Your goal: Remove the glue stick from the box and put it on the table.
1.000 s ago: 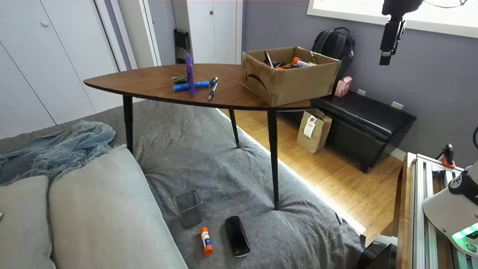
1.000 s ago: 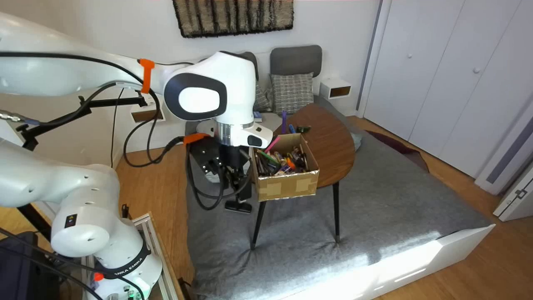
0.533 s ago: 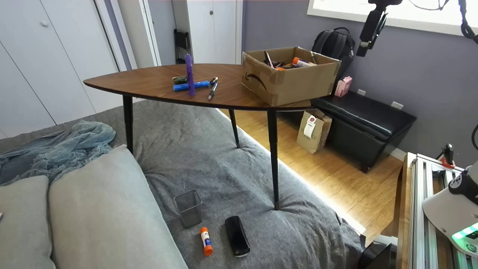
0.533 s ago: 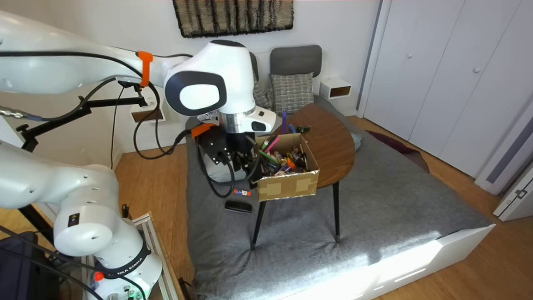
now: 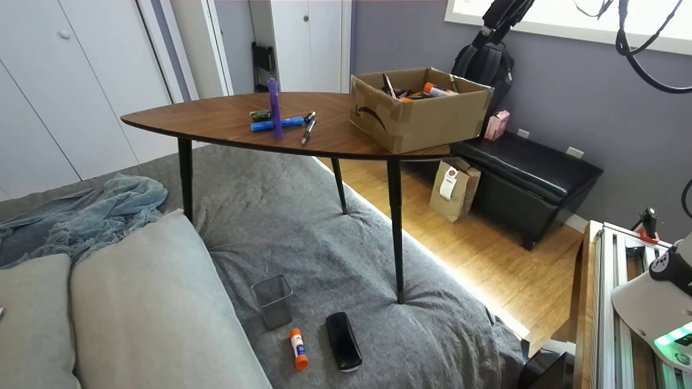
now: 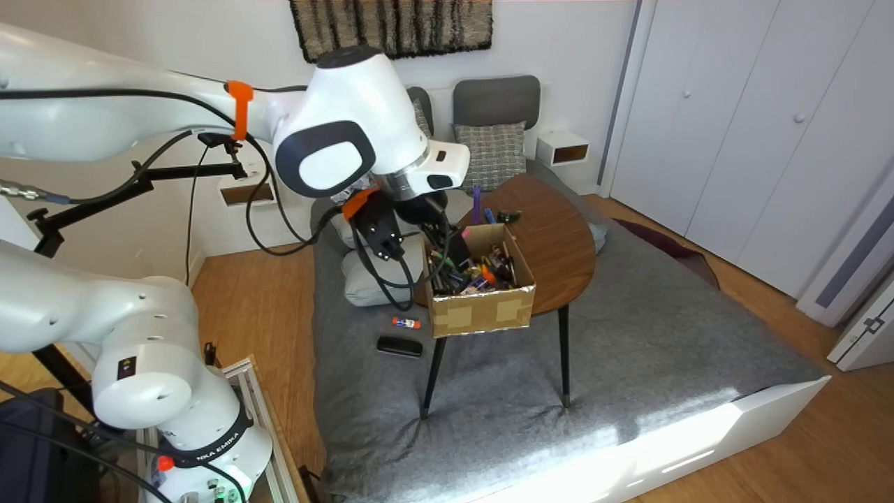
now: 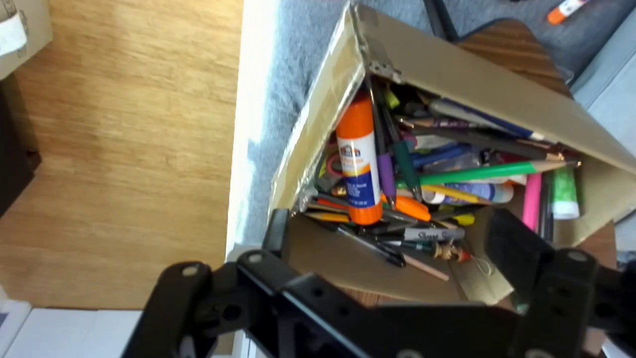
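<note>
The glue stick [image 7: 357,159], white and blue with orange ends, lies along one wall inside the box in the wrist view. It also shows over the rim in an exterior view [image 5: 439,91]. The brown cardboard box [image 5: 443,124] stands at one end of the wooden table [image 5: 211,116]; the box [image 6: 482,312] and table [image 6: 552,237] show in both exterior views. My gripper [image 7: 395,233] is open, with nothing between its fingers, tilted and apart from the glue stick. In the exterior views the gripper [image 6: 457,248] is near the box, and its dark tips [image 5: 478,40] blend with the backpack.
Pens, pencils and markers crowd the box around the glue stick. A purple marker [image 5: 275,108] stands upright on the table beside a blue marker [image 5: 277,124]. Another glue stick [image 5: 298,349], a black case [image 5: 343,341] and a mesh cup [image 5: 272,301] are on the bed below.
The gripper has moved toward the box and tilted; it now hangs by the box's opening in an exterior view. The glue stick, box and table items have not moved.
</note>
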{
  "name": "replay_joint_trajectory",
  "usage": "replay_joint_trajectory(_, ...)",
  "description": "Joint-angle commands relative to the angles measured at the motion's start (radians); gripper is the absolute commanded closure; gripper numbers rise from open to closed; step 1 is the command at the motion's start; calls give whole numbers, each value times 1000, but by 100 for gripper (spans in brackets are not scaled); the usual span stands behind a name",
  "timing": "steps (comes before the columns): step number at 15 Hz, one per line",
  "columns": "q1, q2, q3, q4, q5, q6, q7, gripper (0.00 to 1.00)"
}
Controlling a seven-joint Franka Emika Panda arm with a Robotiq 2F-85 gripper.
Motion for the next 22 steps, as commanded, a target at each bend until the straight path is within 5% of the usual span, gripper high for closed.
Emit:
replay_joint_trajectory(1, 21, -86, 7, -106, 49, 175, 14, 0)
replay_joint_trajectory(9, 37, -88, 17, -232, 63, 455, 47, 0)
replay_joint_trajectory(16, 34, -60, 15, -215, 46, 412, 28, 0)
replay_joint_trajectory(22, 15, 36, 56, -215, 16, 536, 44, 0)
